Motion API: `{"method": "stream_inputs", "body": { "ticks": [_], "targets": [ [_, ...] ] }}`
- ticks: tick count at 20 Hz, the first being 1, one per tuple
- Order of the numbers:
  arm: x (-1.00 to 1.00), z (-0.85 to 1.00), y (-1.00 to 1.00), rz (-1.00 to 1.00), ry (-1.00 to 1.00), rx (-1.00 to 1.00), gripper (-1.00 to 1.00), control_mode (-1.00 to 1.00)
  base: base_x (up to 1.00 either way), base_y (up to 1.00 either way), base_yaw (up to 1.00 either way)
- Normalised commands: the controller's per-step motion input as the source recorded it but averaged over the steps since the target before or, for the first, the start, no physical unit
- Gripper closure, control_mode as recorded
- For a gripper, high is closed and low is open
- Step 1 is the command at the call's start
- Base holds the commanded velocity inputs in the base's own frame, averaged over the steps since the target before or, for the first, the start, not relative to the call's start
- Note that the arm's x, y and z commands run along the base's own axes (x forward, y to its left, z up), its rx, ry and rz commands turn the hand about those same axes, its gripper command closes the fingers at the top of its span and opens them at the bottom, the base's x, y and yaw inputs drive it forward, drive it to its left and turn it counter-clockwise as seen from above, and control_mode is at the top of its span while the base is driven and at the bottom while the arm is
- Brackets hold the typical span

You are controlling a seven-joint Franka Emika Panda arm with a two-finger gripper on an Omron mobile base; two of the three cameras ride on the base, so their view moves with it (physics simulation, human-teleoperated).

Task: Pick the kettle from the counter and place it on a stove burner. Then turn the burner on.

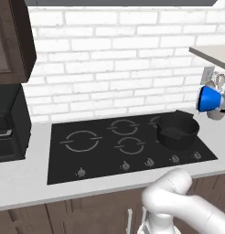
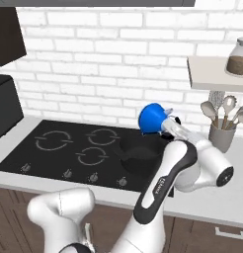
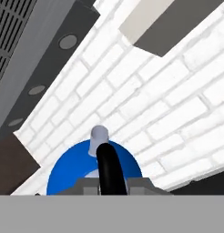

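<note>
One kettle [image 1: 208, 99], bright blue, carried in the air and tipped on its side, round base facing toward the cooktop; held up above and just past the right side of the black pot [image 1: 178, 130], clear of the counter [image 1: 23, 180].

Gripper [image 2: 169, 123]: fingers closed on the kettle's black arched handle [image 3: 110, 169], which in the hand view runs straight up between them over the blue body.

Stove burner [image 1: 81, 141]: the largest grey ring, at the left of the cooktop, well apart from the pot and bare.

Governing relation: target ring lies far to the left of the pot and lower than the held kettle, with two smaller rings [image 1: 124, 126] between pot and target. By judgement, the carry must run leftward over the pot, and the kettle's axis must be righted from sideways to upright before set-down.

Five knobs [image 1: 125, 165] along the cooktop's front edge; which one serves the large ring cannot be told.
</note>
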Motion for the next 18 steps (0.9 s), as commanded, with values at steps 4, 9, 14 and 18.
{"method": "stream_inputs", "body": {
  "ticks": [4, 9, 14, 18],
  "targets": [
    [0.0, 0.47, 1.0, 0.0, 0.0, 0.0, 1.0, -1.0, 0.0, 0.0, 0.0],
    [0.0, 0.46, 1.0, 0.0, 0.1, 0.0, 1.0, -1.0, 0.0, 0.0, 0.0],
    [0.0, 0.17, 1.0, 0.0, 0.31, -0.06, 1.0, -1.0, 0.0, 0.0, 0.0],
    [0.0, 0.05, 1.0, 0.0, 0.43, -0.08, 1.0, -1.0, 0.0, 0.0, 0.0]
  ]
}}
